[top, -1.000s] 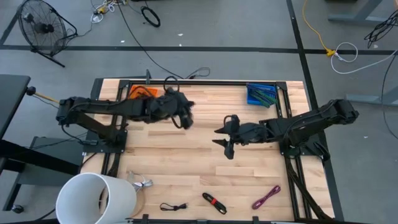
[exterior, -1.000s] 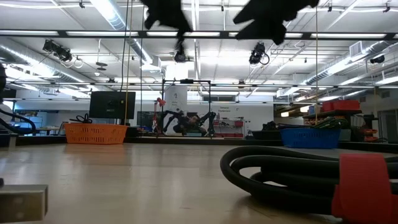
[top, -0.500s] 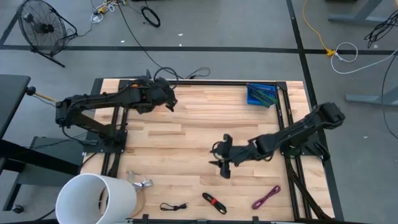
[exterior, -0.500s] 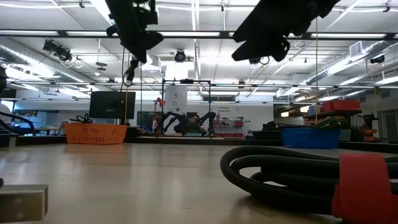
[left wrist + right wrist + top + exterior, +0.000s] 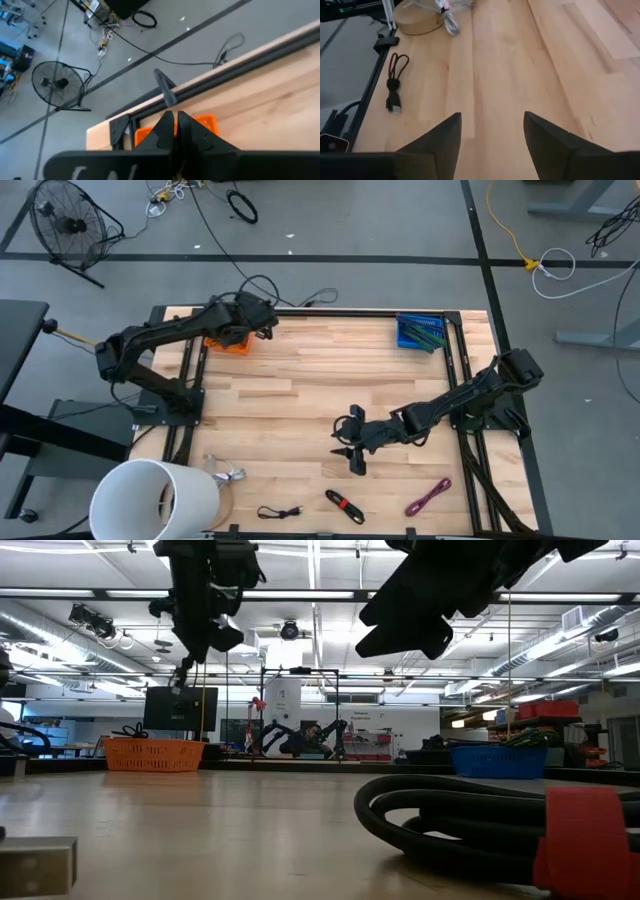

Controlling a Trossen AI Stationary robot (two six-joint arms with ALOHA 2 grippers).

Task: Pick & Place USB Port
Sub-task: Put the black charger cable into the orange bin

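Fingers on my right gripper (image 5: 347, 446) stood spread wide with nothing between them. The right wrist view showed only bare table (image 5: 520, 60) in the gap. The gripper hung over the front half of the table, its tips pointing toward the front left corner.

USB cables lay along the front edge. The red-black cable (image 5: 343, 505) was nearest, just forward of the fingers and lying on a slant. The black cable (image 5: 280, 512) lay farther left, with its long axis along the front edge. The purple cable (image 5: 428, 497) lay off to the right, also on a slant.

In the right wrist view, the black cable (image 5: 395, 82) sat ahead and well to one side of the finger line. Its bundle ran roughly with my line of sight, not across it. I judged that taking it would need a reach forward and left. The wrist would then need little or no turn for the jaws to close across the bundle's narrow width. The red-black one would need only a short drop and a twist.

My left gripper (image 5: 266, 322) was clenched tight at the far left corner, over the orange bin (image 5: 228, 341). The left wrist view showed the tips pressed together above the bin (image 5: 205, 122). I could not tell whether they pinched anything thin. That arm was well away from every cable at the front, so the pick fell to the right arm.
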